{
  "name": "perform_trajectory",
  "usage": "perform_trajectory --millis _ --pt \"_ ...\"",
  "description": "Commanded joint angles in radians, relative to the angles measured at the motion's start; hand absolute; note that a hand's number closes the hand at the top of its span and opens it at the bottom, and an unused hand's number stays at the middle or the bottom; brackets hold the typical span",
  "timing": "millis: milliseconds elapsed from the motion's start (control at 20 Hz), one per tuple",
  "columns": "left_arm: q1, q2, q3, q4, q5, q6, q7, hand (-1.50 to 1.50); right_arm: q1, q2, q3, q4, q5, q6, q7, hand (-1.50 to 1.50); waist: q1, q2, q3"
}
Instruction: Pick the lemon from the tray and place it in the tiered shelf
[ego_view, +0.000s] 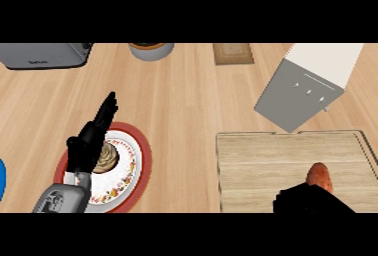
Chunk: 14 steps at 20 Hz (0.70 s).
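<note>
Right hand (306, 199) at tray's (251, 150) lower edge, over orange-brown lemon (320, 176). Tiered shelf (306, 87) just beyond tray's far rim. Left hand (92, 135) straight-fingered over plate (125, 170); desk (184, 95) between is open.

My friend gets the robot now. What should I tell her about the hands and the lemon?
Left hand: open, fingers straight, resting above the red-rimmed plate.
Right hand: at the lower right over the wooden tray, touching an orange-brown item that lies there; whether the fingers close on it cannot be seen.
Tiered shelf: grey and white, beyond the tray, nothing seen in it.
Done: the reach to the tray.
Left: grasp, lift, place in shelf.
</note>
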Motion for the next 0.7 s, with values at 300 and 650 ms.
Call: perform_trajectory --millis 300,650 --pt "0.044 0.014 0.024 0.000 0.007 -0.007 -0.037 0.00 0.121 -0.240 -0.664 0.001 -0.575 0.164 -0.345 1.50 -0.010 0.001 -0.005" --pt "0.030 -0.013 -0.024 -0.042 -0.024 -0.015 -0.006 0.00 0.060 -0.343 -1.023 0.205 -0.842 0.299 -0.331 1.50 0.030 0.005 -0.006"
